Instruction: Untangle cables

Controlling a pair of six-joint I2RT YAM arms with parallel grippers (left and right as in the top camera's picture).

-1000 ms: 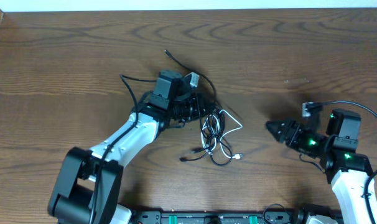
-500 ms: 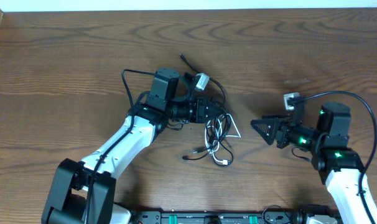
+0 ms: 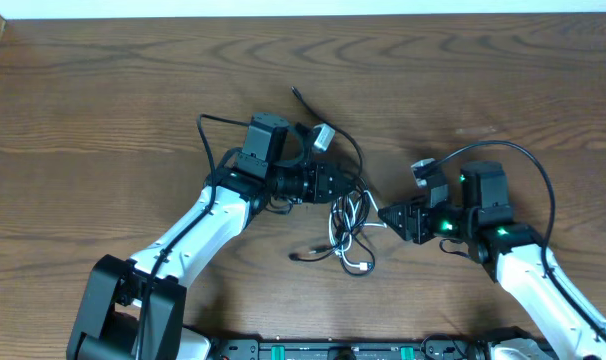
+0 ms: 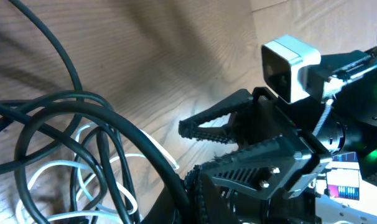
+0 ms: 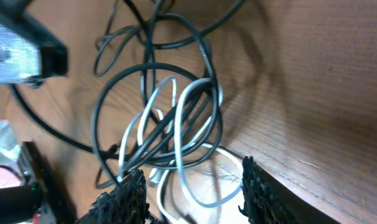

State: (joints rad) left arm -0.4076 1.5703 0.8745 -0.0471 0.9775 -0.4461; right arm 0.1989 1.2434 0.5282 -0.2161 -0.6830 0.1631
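At the left, the left arm is stretched from the near edge toward the middle of the worktop (image 3: 103,90). The left fingers (image 3: 343,186) are closed, and a black strand of the cables (image 3: 345,228) appears to be pinched in them at the top of the tangle. From there that strand is arched away to a plug end (image 3: 296,92) lying farther back. The cables are bunched in one knot in the middle of the worktop, between the two arms, with looped black strands and a white strand (image 5: 204,147) wound through them. To the right, the right fingers (image 3: 385,214) are held moderately apart and are pointed at the knot's right side. In the right wrist view the white loop is seen lying between them, with nothing clamped yet.

The step in hand is judged to be a second grasp, so that the knot can be drawn open between two holds. It is best done if only the outer white loop is taken, not the black coils crossed behind it. The fingers should be lowered until the loop sits well inside them before they are closed. The left hold should be kept firm as an anchor. The pull is then best made slowly, away from the left fingers and low over the worktop. It should be eased off if the coils are seen to tighten instead of sliding.
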